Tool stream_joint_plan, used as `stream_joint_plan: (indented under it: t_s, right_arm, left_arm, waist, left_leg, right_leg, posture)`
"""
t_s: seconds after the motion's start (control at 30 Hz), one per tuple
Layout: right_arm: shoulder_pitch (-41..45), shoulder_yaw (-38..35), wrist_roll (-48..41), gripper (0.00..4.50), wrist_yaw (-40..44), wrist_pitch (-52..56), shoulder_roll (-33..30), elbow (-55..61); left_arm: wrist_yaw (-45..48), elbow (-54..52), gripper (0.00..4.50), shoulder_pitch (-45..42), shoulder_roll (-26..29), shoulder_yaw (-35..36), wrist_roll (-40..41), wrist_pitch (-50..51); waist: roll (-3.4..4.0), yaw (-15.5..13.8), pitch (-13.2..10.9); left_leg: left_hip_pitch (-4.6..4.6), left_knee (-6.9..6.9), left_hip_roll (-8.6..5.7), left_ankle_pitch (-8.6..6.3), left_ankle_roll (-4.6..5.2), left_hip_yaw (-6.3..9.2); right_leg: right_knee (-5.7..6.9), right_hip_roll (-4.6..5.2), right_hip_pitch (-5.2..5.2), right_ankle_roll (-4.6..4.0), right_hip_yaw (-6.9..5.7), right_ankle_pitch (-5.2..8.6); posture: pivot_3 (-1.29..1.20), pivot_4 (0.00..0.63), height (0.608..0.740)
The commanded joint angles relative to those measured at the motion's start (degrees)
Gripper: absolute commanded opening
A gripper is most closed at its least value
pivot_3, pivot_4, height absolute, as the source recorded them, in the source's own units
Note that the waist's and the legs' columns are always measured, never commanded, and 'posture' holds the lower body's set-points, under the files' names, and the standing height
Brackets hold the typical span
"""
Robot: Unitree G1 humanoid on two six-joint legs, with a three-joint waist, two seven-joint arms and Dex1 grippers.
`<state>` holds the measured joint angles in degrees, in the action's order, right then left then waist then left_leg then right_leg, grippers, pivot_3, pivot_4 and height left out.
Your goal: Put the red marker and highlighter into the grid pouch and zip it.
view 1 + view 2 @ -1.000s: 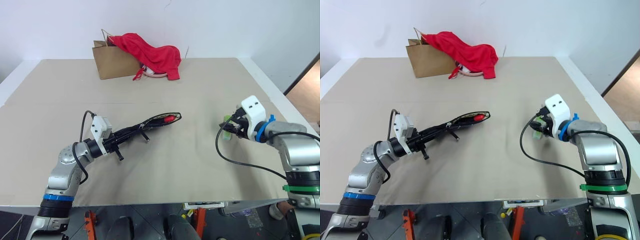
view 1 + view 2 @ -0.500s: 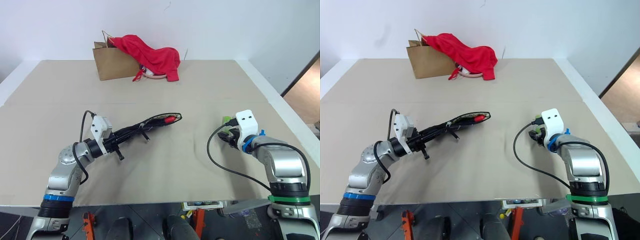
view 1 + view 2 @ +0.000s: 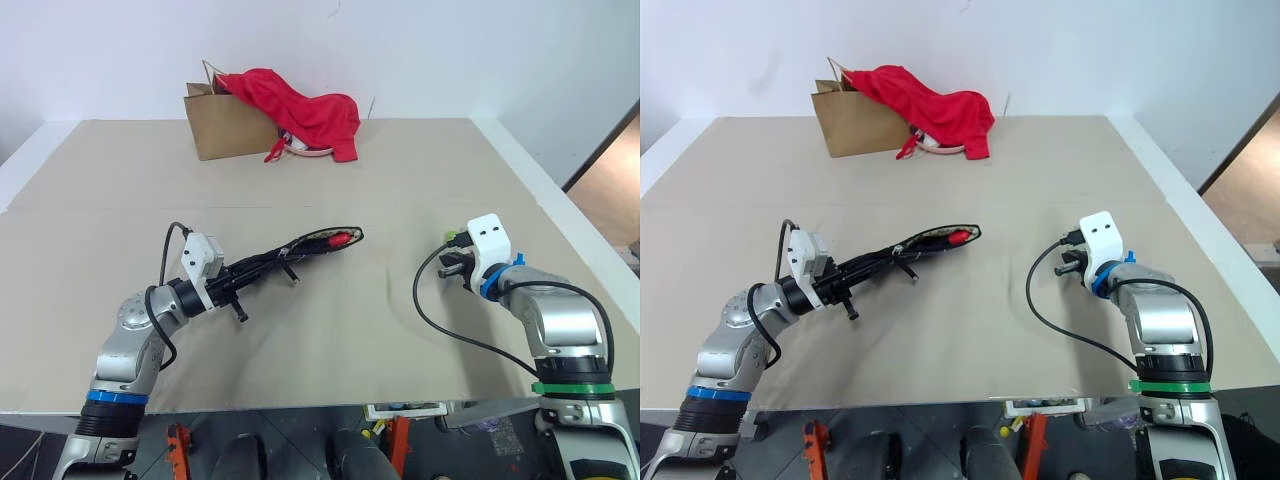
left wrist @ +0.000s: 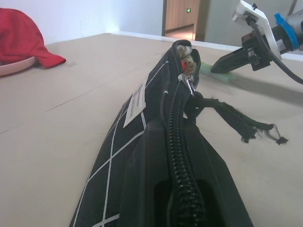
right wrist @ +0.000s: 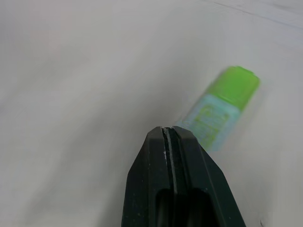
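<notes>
Left pincer [image 3: 236, 286] clamped on one end of the grid pouch [image 3: 300, 249], held off the worktop [image 3: 400, 160] mid-surface — mouth unzipped, red marker [image 3: 340, 238] poking from its far end. Right pincer [image 5: 171, 137] closed, fingers pressed together, empty — tip just beside the highlighter [image 5: 220, 106], which lies flat near the worktop's right edge.

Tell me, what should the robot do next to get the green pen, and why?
Probably open the right claw again and line it up over the green pen. Its fingers are pressed together with nothing between them, and the pen lies on the table just past the tips. The left claw is shut on the black checked pouch, whose open end already shows the red marker.
</notes>
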<state>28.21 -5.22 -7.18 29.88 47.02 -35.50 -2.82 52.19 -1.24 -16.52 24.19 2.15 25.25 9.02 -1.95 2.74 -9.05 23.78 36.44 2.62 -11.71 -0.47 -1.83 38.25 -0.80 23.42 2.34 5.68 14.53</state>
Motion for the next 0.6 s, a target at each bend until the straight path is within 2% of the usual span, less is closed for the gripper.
stream_joint_plan:
  t_s: [0.03, 0.1, 0.13, 0.17, 0.3, 0.33, 0.4, 0.6]
  right_arm:
    - [1.46, -0.38, 0.51, 0.1, 0.25, -1.4, -1.91, 0.26]
    - [1.63, -0.21, 1.19, 0.1, -0.11, -2.57, -2.6, -0.04]
    - [1.83, -0.51, 0.94, 0.65, -0.09, -2.58, -2.69, 0.18]
    - [2.2, -0.98, 0.55, 0.95, -0.26, -2.24, -2.6, 0.44]
    - [4.04, -2.14, 0.72, 2.77, -2.33, -1.22, -2.79, 0.96]
    - [4.43, -2.5, 0.48, 3.05, -2.86, -0.3, -2.59, 0.95]
    - [4.91, -2.88, -0.74, 4.2, -2.65, 1.68, -2.07, 0.97]
    - [4.81, -4.89, -2.02, 4.2, -6.36, 6.51, 0.97, 0.32]
  left_arm:
    - [0.18, -1.7, 0.0, -0.11, 0.2, 0.55, 0.32, -1.11]
    - [0.16, -1.69, 0.0, 0.05, 0.12, 0.5, 0.29, -1.23]
    - [0.16, -1.71, 0.0, 0.15, 0.1, 0.49, 0.29, -1.29]
    - [0.17, -1.72, 0.0, 0.22, 0.1, 0.5, 0.3, -1.32]
    - [0.19, -1.66, 0.0, 0.37, 0.13, 0.59, 0.29, -1.44]
    - [0.19, -1.65, 0.0, 0.38, 0.12, 0.61, 0.29, -1.46]
    - [0.25, -1.34, 0.0, 0.15, 0.1, 0.65, 0.29, -1.55]
    - [0.16, -0.84, 0.0, -0.06, -0.17, 0.67, 0.23, -1.93]
  waist:
    - [0.0, -0.01, 0.0]
    - [0.0, -0.02, 0.0]
    - [0.0, -0.02, 0.0]
    - [0.0, -0.01, 0.0]
    - [0.04, 0.01, -0.03]
    - [0.04, -0.01, -0.03]
    - [0.04, -0.01, -0.03]
    - [0.04, -0.01, -0.03]
  left_leg:
    - [0.01, -0.01, 0.0, 0.0, 0.0, 0.02]
    - [0.03, -0.02, -0.01, -0.01, 0.01, 0.03]
    - [0.05, -0.02, -0.02, -0.01, 0.01, 0.05]
    - [0.07, -0.02, -0.02, -0.01, 0.01, 0.05]
    - [0.06, -0.02, -0.01, -0.01, 0.02, 0.02]
    - [0.06, -0.02, -0.01, -0.01, 0.01, 0.03]
    - [0.06, -0.02, -0.01, -0.01, 0.01, 0.05]
    - [0.09, -0.03, -0.01, -0.02, 0.02, 0.05]
  right_leg:
    - [0.0, 0.0, 0.0, -0.01, -0.01, 0.01]
    - [-0.01, 0.01, 0.01, -0.03, -0.03, 0.01]
    - [-0.02, 0.01, 0.02, -0.03, -0.04, 0.01]
    - [-0.03, 0.01, 0.03, -0.03, -0.04, 0.02]
    - [-0.03, 0.01, 0.04, -0.01, -0.02, 0.02]
    - [-0.03, 0.01, 0.04, 0.0, -0.03, 0.02]
    - [-0.03, 0.01, 0.04, -0.01, -0.04, 0.02]
    - [-0.04, 0.02, 0.05, -0.03, -0.04, 0.02]
  posture:
    - [0.0, 0.15, 0.74]
    - [0.0, 0.15, 0.74]
    - [0.0, 0.15, 0.74]
    - [0.0, 0.15, 0.74]
    - [0.0, 0.15, 0.74]
    - [0.0, 0.15, 0.74]
    - [0.0, 0.15, 0.74]
    - [0.0, 0.15, 0.74]
